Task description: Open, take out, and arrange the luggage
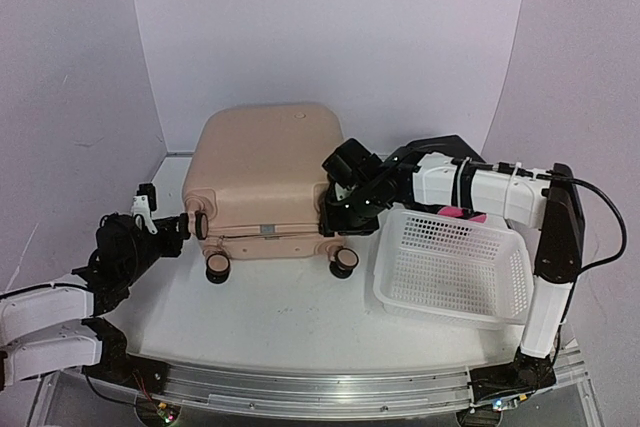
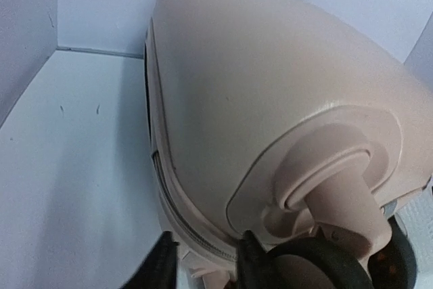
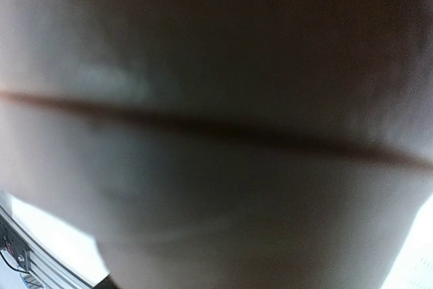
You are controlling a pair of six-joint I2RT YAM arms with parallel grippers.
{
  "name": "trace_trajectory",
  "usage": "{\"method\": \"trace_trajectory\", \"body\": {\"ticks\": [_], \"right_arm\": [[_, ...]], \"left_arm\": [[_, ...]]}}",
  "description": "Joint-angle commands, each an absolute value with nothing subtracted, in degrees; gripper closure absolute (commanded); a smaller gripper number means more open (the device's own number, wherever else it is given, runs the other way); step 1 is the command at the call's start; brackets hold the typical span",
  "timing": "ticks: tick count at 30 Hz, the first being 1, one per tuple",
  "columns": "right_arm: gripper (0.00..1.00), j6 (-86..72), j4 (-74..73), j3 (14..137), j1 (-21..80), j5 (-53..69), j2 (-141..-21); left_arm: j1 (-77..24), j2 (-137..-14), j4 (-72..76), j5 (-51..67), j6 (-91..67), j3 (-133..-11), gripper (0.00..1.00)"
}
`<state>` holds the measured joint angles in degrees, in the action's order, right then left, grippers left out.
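Our two grippers press the pale pink hard-shell suitcase (image 1: pixel 265 172) from either side.
Left gripper (image 1: pixel 185 225) fingers (image 2: pixel 162 265) stand apart at its corner; right gripper (image 1: pixel 335 209) we cannot tell.

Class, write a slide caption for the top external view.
Pink luggage lies flat between left end effector and right end effector; white basket alongside.

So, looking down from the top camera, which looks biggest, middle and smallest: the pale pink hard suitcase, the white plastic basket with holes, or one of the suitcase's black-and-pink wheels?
1. The pale pink hard-shell suitcase, clearly the largest.
2. The white perforated plastic basket, somewhat smaller.
3. The black-and-pink wheel, by far the smallest.
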<state>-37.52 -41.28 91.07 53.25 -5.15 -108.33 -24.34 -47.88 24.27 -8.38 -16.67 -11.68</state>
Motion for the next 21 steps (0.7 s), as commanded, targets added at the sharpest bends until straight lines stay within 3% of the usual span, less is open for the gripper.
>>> {"method": "trace_trajectory", "body": {"ticks": [1, 4, 9, 15, 18, 21], "right_arm": [[1.0, -32.1, -41.2, 91.0, 51.9, -2.0, -103.7], [1.0, -28.4, -41.6, 92.1, 51.8, -1.5, -104.1], [0.81, -21.7, -49.8, 97.1, 51.8, -6.4, -104.7], [0.44, -17.0, -59.7, 100.8, 52.4, -9.7, -102.4], [0.26, -17.2, -61.2, 101.8, 54.7, -9.1, -100.4], [0.12, -18.1, -62.3, 103.9, 57.5, -7.8, -100.1]], "left_arm": [[-24.3, -46.1, 7.2, 0.0, -26.5, -17.9, 0.59], [-24.3, -44.8, 2.4, 7.1, -30.3, -18.6, 0.45], [-24.2, -43.3, -10.2, 14.9, -30.8, -24.1, 0.33], [-24.2, -43.0, -29.9, 9.8, -26.8, -34.6, 0.3], [-24.2, -40.7, -29.4, 13.2, -26.0, -35.0, 0.29], [-24.1, -38.8, -25.0, 18.9, -26.6, -34.4, 0.21]]}}
